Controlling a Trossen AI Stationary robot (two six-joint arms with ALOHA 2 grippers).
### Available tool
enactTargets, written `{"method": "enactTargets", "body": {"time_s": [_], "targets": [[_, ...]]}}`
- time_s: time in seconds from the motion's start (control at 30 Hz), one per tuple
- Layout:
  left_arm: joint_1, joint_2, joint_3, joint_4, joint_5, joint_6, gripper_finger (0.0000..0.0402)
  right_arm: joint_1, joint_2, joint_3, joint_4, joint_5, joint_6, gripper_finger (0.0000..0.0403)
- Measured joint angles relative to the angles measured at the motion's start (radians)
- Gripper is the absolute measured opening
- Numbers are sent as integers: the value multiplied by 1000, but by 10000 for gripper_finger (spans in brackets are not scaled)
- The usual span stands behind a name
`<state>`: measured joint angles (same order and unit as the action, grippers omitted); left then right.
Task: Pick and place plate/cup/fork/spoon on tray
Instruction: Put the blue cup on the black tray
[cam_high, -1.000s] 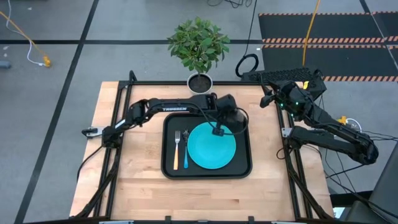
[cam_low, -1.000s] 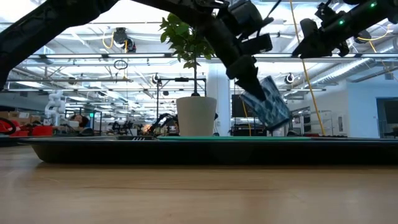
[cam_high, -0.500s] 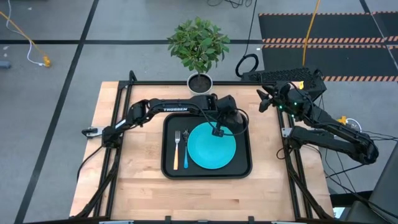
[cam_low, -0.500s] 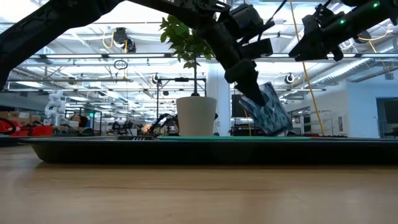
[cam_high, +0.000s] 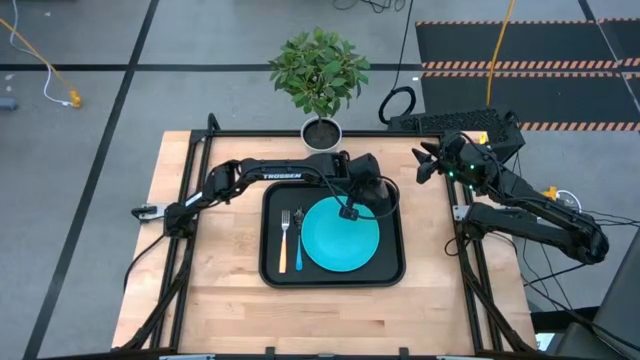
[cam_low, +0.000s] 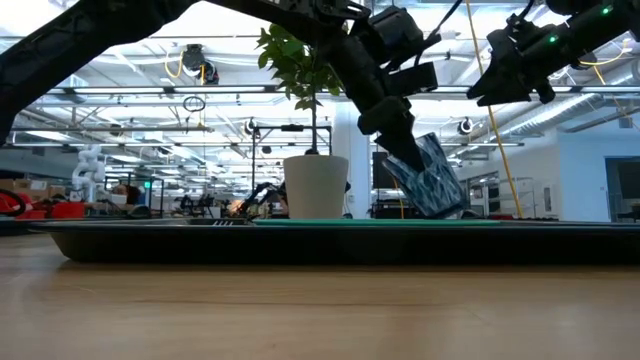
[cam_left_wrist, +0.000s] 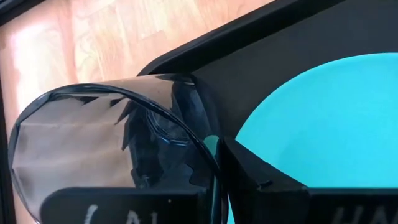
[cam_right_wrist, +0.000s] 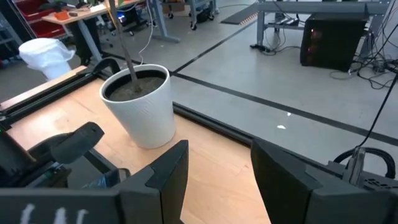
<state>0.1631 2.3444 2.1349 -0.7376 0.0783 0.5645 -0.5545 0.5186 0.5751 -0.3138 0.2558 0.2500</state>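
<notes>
The large black rectangular tray (cam_high: 390, 262), with rounded corners and a low raised rim, lies at the middle of the pale wooden slatted table (cam_high: 225, 300). On it rests the round flat turquoise-blue plate (cam_high: 340, 238), smooth and plain, filling the tray's right half. Left of the plate, lying parallel and just beside each other, are the small fork with silver tines and yellow-orange handle (cam_high: 283, 240) and the small spoon with dark metal bowl and light blue handle (cam_high: 298, 243).

The left gripper (cam_high: 352, 211) is over the plate's far edge, its fingers (cam_left_wrist: 261, 180) closed on the rim of the small dark smoky translucent tumbler (cam_low: 432, 182). The cup is tilted, its ribbed glassy wall showing in the low view just above the tray; whether its base touches cannot be told.

The right gripper (cam_right_wrist: 214, 171) is raised off the table's far right corner, fingers parted and holding nothing.

A white cylindrical pot with a leafy green plant (cam_high: 322, 128) stands at the table's far edge.
</notes>
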Motion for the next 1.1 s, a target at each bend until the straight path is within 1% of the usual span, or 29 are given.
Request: {"method": "enactTargets", "body": {"time_s": [0.13,0.2,0.37,0.53,0.77,1.1], "targets": [[0,0,0,1,-28,-20,41,0,0,0,1,0,-10,169],[0,0,0,0,-44,-25,54,0,0,0,1,0,-17,169],[0,0,0,-9,-46,-19,92,0,0,0,2,0,-35,169],[0,0,0,12,-46,-5,114,0,0,0,2,0,-53,169],[0,0,0,38,-52,7,118,0,0,0,49,0,-76,169],[-13,0,0,58,-64,36,118,0,0,0,50,0,-84,169]]}}
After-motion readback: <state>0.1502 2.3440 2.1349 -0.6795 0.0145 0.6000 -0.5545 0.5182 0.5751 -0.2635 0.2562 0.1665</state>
